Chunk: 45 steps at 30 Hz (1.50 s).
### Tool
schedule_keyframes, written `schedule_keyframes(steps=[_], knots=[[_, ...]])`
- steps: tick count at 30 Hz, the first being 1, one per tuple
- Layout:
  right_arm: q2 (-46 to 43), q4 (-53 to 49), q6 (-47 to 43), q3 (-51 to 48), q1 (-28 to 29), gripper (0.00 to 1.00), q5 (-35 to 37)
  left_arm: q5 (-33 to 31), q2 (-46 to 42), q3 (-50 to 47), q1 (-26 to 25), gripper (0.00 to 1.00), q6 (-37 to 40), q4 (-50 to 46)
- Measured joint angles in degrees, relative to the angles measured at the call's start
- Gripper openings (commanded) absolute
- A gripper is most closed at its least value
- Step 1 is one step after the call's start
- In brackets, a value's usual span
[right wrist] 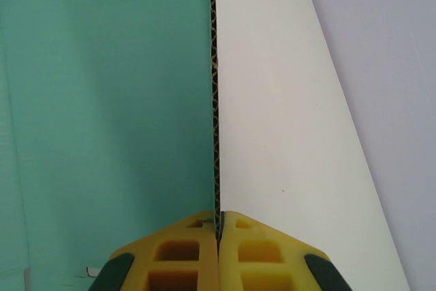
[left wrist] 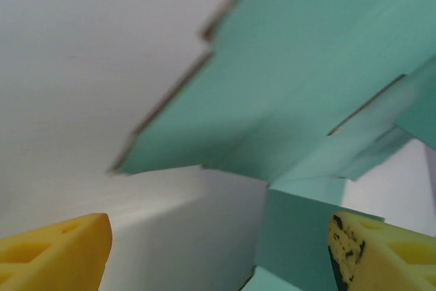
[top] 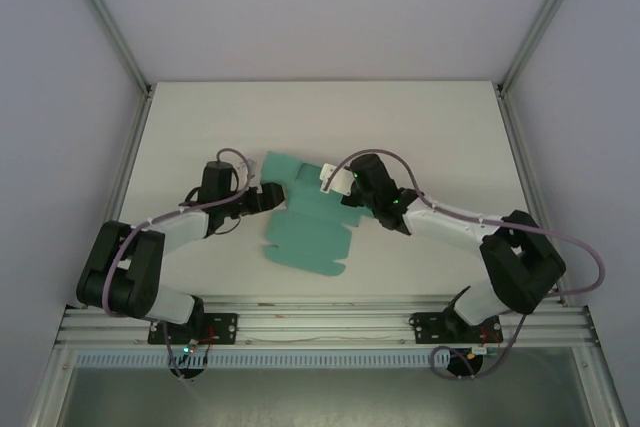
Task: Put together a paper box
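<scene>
The paper box (top: 310, 232) is a flat teal-green die-cut sheet lying mid-table, with its right side raised. My right gripper (top: 350, 187) is shut on its right edge; in the right wrist view the yellow fingertips (right wrist: 197, 236) pinch the corrugated edge of the card (right wrist: 102, 100), and the gripper (right wrist: 218, 226) holds it upright. My left gripper (top: 268, 197) is at the sheet's left edge. In the left wrist view this gripper (left wrist: 218, 257) is open, its yellow fingers (left wrist: 61, 250) wide apart. A teal flap (left wrist: 300, 236) stands between them, close to the right finger, and the lifted sheet (left wrist: 306, 86) spreads above.
The white table (top: 200, 127) is bounded by grey walls and metal posts (top: 105, 17) on both sides. An aluminium rail (top: 320, 322) with the arm bases runs along the near edge. The table's far edge (right wrist: 354, 134) shows beside the held card.
</scene>
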Motion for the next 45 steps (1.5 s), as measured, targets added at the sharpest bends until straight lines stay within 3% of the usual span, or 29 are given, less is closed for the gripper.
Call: schedule_keyframes(steps=[10,16,27,36,45], knots=[[-4.2,0.8,3.8,-1.1,-2.2,0.00,-6.1,6.1,1.4,-1.4,-2.2,0.50,-2.6,11.4],[-6.4,0.8,5.3,-2.3,-3.3,0.00,-8.8,8.5,2.0,-2.4,-2.2,0.23,-4.9,16.9],[-7.0,0.8,5.8,-2.3,-4.1,0.00,-9.4,8.3,2.3,-2.4,-2.3,0.00,-7.2,18.2],[-5.5,-0.4,2.6,-1.7,-3.7,0.00,-8.7,0.6,3.7,2.3,-4.5,0.00,-7.6,8.5],[-1.1,0.0,-4.3,-0.7,1.2,0.00,-0.8,-3.2,10.2,5.9,-5.2,0.00,-12.1,2.4]])
